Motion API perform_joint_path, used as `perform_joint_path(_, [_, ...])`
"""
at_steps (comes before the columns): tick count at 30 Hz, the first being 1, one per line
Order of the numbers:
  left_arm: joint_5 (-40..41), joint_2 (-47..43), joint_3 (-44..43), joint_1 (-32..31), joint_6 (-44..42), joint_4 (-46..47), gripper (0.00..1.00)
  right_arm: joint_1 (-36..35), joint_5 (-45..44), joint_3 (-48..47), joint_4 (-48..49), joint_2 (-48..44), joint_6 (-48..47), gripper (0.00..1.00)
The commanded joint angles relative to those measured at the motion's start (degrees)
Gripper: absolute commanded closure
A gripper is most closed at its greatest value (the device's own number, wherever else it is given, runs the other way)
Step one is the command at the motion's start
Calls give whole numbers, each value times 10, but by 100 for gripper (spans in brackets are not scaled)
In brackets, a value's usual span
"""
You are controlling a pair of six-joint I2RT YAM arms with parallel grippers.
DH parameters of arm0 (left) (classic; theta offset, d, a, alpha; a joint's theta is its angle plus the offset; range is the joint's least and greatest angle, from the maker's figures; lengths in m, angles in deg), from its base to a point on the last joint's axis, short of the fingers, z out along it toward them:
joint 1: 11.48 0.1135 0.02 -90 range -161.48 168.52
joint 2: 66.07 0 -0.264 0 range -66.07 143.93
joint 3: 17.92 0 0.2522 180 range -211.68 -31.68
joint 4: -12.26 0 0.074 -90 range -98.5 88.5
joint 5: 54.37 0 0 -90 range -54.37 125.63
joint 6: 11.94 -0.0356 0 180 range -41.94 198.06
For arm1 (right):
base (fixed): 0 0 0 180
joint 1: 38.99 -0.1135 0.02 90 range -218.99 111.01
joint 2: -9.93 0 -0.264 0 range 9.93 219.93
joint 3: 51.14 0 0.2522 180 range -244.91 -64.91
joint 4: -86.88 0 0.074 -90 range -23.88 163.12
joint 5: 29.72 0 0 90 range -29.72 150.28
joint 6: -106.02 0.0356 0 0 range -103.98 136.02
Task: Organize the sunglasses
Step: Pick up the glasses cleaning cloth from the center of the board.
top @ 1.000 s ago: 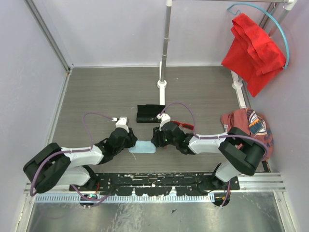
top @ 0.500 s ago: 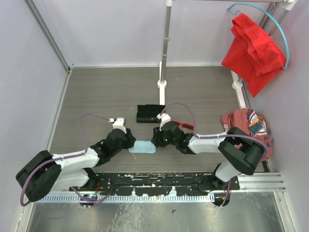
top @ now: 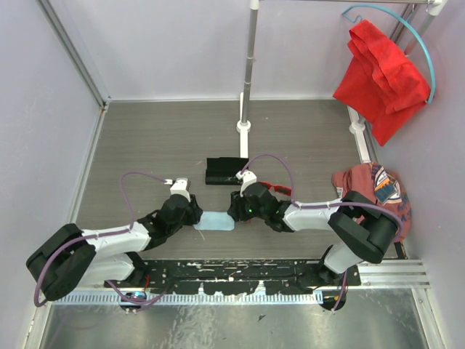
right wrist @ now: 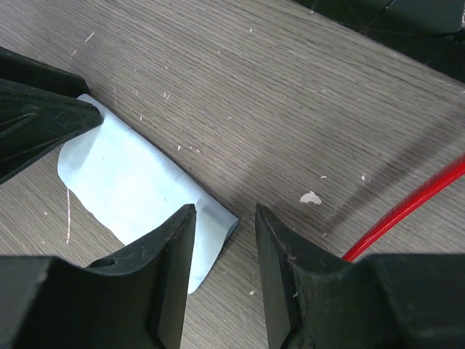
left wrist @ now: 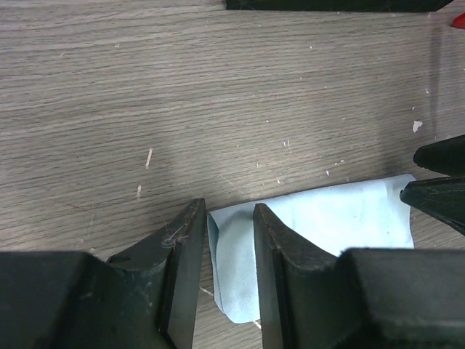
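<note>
The sunglasses show only as thin red arms (top: 270, 187) beside my right wrist, and one red arm (right wrist: 410, 207) crosses the right wrist view. The lenses are hidden. A pale blue cloth (top: 216, 221) lies flat on the table between both grippers. My left gripper (left wrist: 227, 211) is open and straddles the slightly lifted left edge of the cloth (left wrist: 327, 218). My right gripper (right wrist: 225, 212) is open over the curled right corner of the cloth (right wrist: 123, 182). From above, the left gripper (top: 196, 217) and right gripper (top: 232, 214) face each other across the cloth.
A black oblong case (top: 224, 171) lies just behind the cloth. A pole on a white foot (top: 243, 127) stands further back. A red garment (top: 381, 69) hangs at the back right, and a crumpled patterned fabric (top: 378, 190) lies by the right arm's base.
The left arm's elbow has dropped lower and further left, while its gripper stays at the cloth's left edge. The right arm and the cloth have not moved.
</note>
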Motion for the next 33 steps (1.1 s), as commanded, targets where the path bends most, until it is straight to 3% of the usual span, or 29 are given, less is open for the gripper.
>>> perform_joint_path(1, [9,5,9,1,6,19,62,2,0,-16,27,-4,1,56])
perform_joint_path(23, [13,11,9,2,9,24,96,3,1,-16,29,0,3,56])
perform_joint_path(33, [12,14,7,2,10,27,100,3,6,-18,31,8,6,61])
